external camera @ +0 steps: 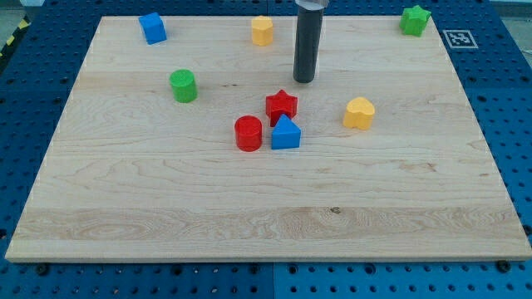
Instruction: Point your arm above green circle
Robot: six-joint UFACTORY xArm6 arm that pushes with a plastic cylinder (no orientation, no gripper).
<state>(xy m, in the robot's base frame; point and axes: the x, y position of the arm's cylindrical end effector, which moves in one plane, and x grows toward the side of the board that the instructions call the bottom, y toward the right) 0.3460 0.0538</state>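
Hovering my tip right of the green circle, above the red star; no hand fitted, so nothing grasped. Best swept left, ending above the circle untouched.

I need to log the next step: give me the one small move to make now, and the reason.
Probably slide my tip toward the view's left, staying slightly higher in the view than the green cylinder. The tip now stands well to that block's right, just above the red star, and no block shows between tip and cylinder.
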